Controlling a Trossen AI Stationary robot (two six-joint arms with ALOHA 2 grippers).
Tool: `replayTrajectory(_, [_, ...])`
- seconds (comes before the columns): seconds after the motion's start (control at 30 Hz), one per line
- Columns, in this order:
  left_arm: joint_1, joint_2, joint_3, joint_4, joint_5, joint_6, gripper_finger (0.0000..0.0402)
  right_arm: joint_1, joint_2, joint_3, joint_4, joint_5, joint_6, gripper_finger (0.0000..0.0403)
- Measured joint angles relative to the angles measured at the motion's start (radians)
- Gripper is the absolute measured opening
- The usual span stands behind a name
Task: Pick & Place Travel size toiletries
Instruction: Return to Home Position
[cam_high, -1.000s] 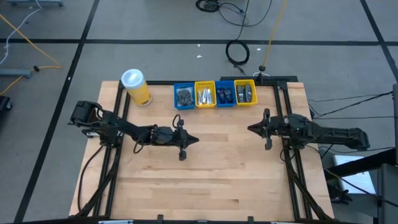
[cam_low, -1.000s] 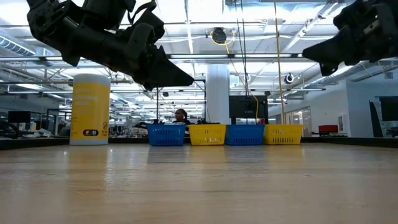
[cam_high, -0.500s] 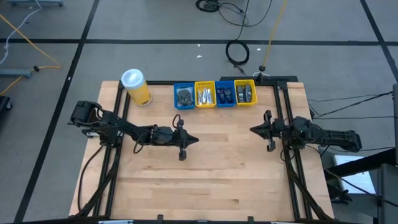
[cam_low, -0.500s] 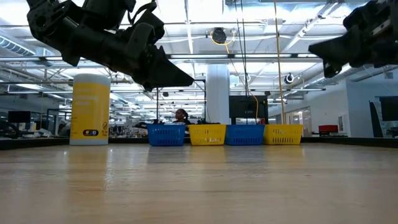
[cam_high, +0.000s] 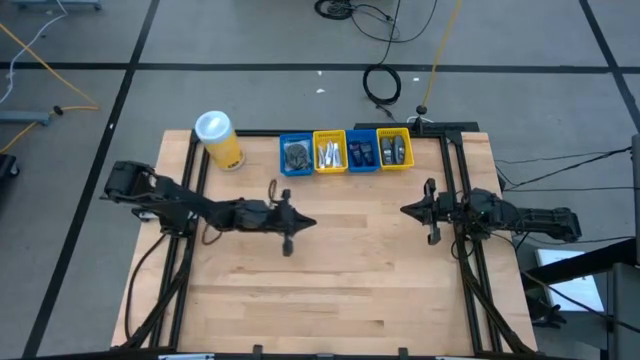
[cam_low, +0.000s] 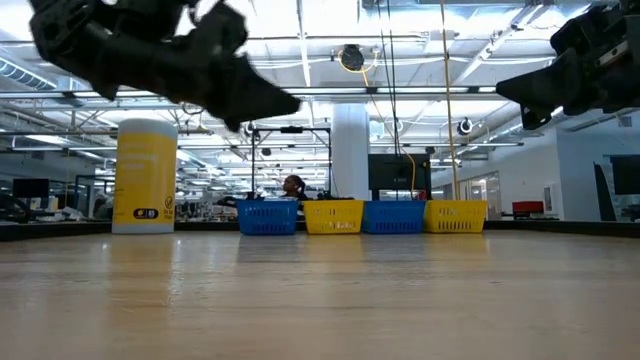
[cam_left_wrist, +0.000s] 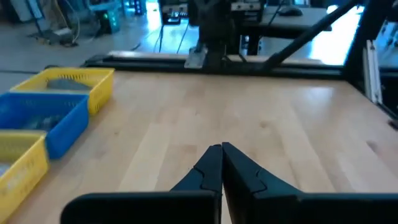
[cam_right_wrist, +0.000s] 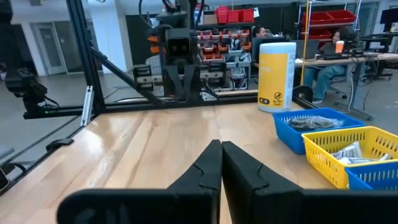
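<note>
**High view:** The left gripper and right gripper hung over the middle of the table. Their tips faced each other, well apart, with nothing between them. The toiletries lay sorted in four bins, set in a row off to the side of both jaws. The row's long axis ran parallel to the line between the two tips. The left gripper was nearer the end by the canister, the right gripper nearer the other end.

**Low view:** The left gripper and right gripper hung high above the wood. The bins stood far beyond and below the jaws.

**Left wrist view:** The left gripper had its jaws pressed tip to tip, holding nothing. Bins sat to one side of the jaws, none straight ahead.

**Right wrist view:** The right gripper was likewise closed and empty. Toiletries showed in a bin off to the side, past the tips. No item appeared to lie in either gripper's path, so each arm seemed to need only to draw back.
</note>
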Motion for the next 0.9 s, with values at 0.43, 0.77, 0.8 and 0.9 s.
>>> replayTrajectory(0.43, [0.192,-0.704,-0.531,0.039,0.039,-0.070,0.0003,0.000,0.000,0.000,0.001,-0.002,0.000,0.0004])
replayTrajectory(0.77, [0.281,-1.190,-0.524,-0.522,0.218,-0.005,0.0003,0.000,0.001,-0.001,0.001,-0.003,0.000,0.0004])
replayTrajectory(0.8, [0.279,-1.230,-0.524,-0.562,0.218,-0.002,0.0005,0.000,0.001,-0.001,0.001,-0.003,0.000,0.0004])
replayTrajectory(0.9, [0.259,-1.332,-0.531,-0.684,0.211,0.002,0.0011,0.000,0.001,-0.001,0.001,-0.003,0.000,0.0004])
